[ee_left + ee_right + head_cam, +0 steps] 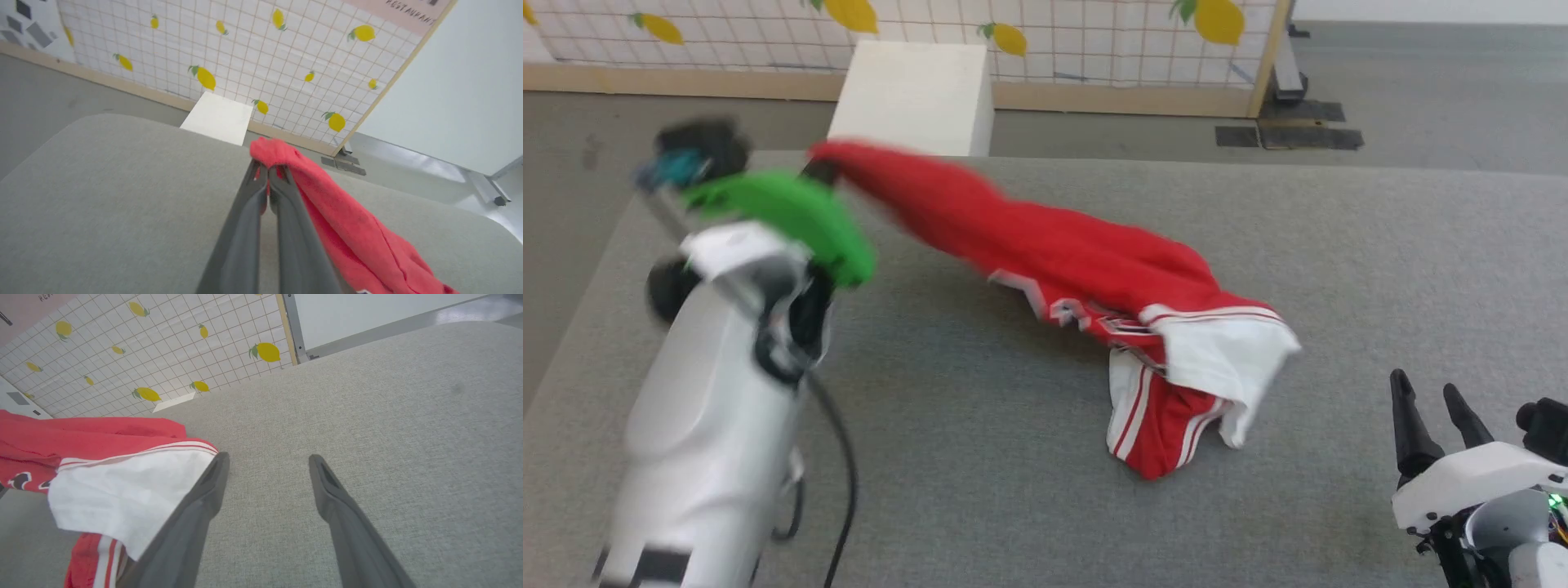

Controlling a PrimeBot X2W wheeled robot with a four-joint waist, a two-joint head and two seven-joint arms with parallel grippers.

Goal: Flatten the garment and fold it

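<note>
The garment (1078, 261), a red jersey with white sleeves and striped trim, stretches in a bunched strip across the grey table (1380, 269). Its far-left end hangs lifted off the table, pinched by my left gripper (818, 171), which is shut on the red fabric (286, 159). The other end lies crumpled on the surface, a white sleeve (1229, 351) uppermost and part of the black print showing. My right gripper (1433, 396) rests at the lower right, open and empty, to the right of the sleeve (122, 494). The right gripper's fingers (212, 477) stand wide apart above bare table.
A white box (915, 94) stands on the floor just beyond the table's far edge, behind the lifted end. A lemon-patterned partition (1054, 33) runs along the back. Grey table surface (367, 408) spreads to the right of the shirt.
</note>
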